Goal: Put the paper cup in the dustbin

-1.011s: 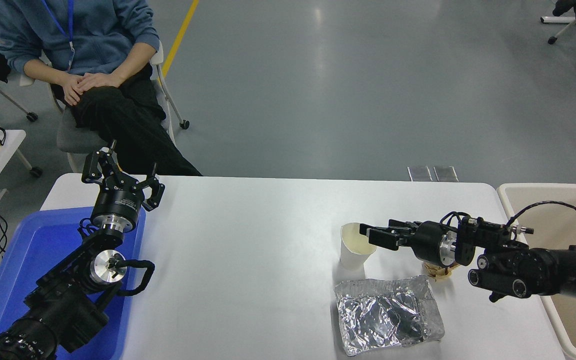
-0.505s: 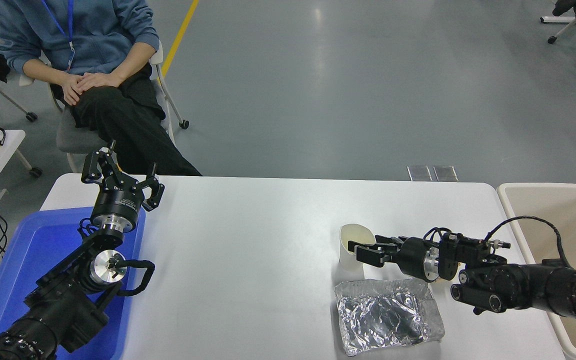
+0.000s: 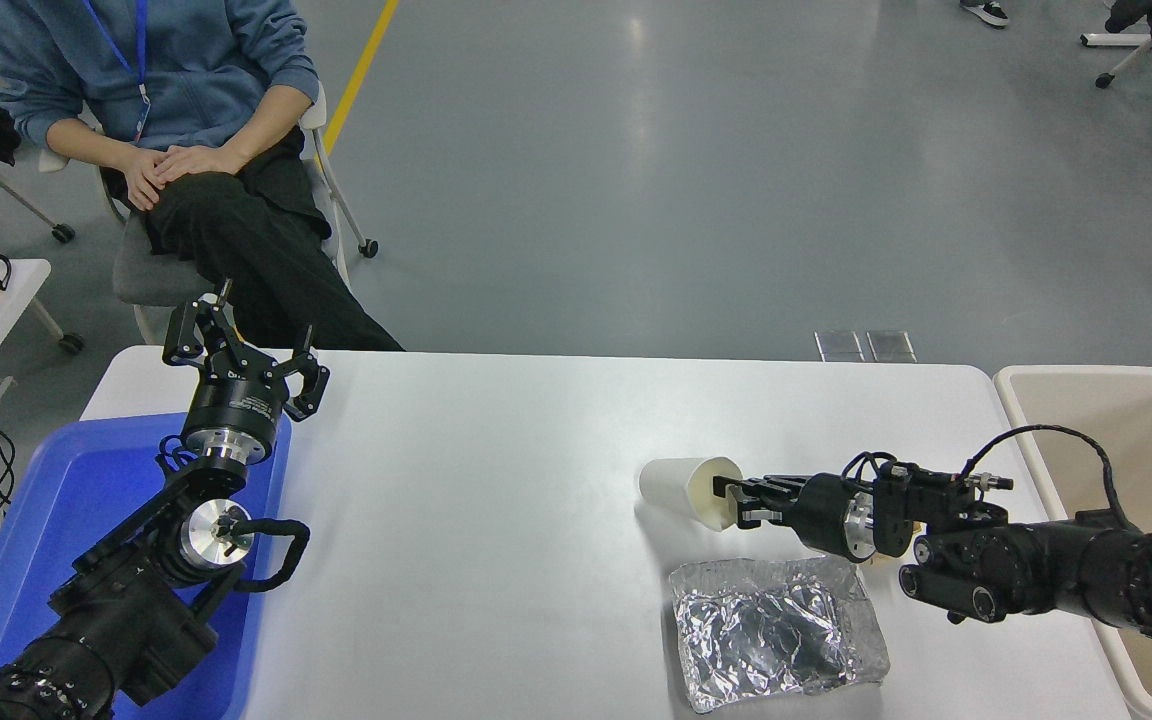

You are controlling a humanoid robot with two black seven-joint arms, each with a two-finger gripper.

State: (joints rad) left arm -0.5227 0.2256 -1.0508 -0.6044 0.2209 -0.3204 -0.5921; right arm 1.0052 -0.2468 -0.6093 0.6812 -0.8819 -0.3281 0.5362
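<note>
The white paper cup (image 3: 678, 484) is tipped on its side on the white table (image 3: 516, 480), base to the left and cream mouth facing right. My right gripper (image 3: 741, 502) reaches in from the right at the cup's mouth. Its fingers (image 3: 748, 516) are close together at the rim, one in front of the opening and one just outside it. The beige dustbin (image 3: 1096, 384) stands at the table's right end, behind my right arm. My left gripper (image 3: 241, 350) is parked open and empty at the lower left.
A crumpled sheet of silver foil (image 3: 776, 630) lies just in front of the right gripper. A blue plastic tray (image 3: 66, 490) sits under the left arm. A person in a blue top (image 3: 156, 90) sits beyond the table's far left corner.
The right gripper moved left and down to the cup. The cup went from standing upright to lying tipped with its base to the left. The left arm has not moved.
</note>
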